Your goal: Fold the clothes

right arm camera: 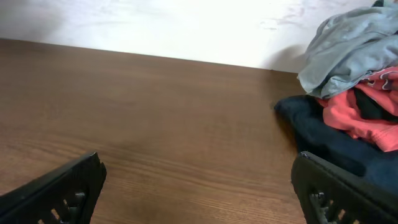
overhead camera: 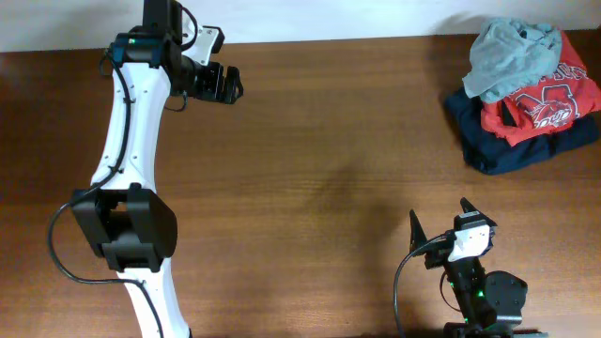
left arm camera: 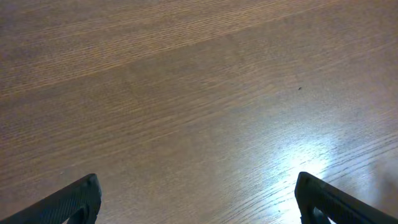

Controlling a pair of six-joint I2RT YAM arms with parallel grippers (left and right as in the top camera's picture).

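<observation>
One crumpled sage-green T-shirt of thin fabric (overhead camera: 512, 52) lay at the overhead frame's upper right, atop one red shirt with white lettering (overhead camera: 554, 101) and one folded navy garment (overhead camera: 512, 150). Over the brown wooden table (overhead camera: 319, 141), the left gripper (overhead camera: 228, 83) at upper left and the right gripper (overhead camera: 439, 210) at lower right both had jaws spread, holding nothing.
</observation>
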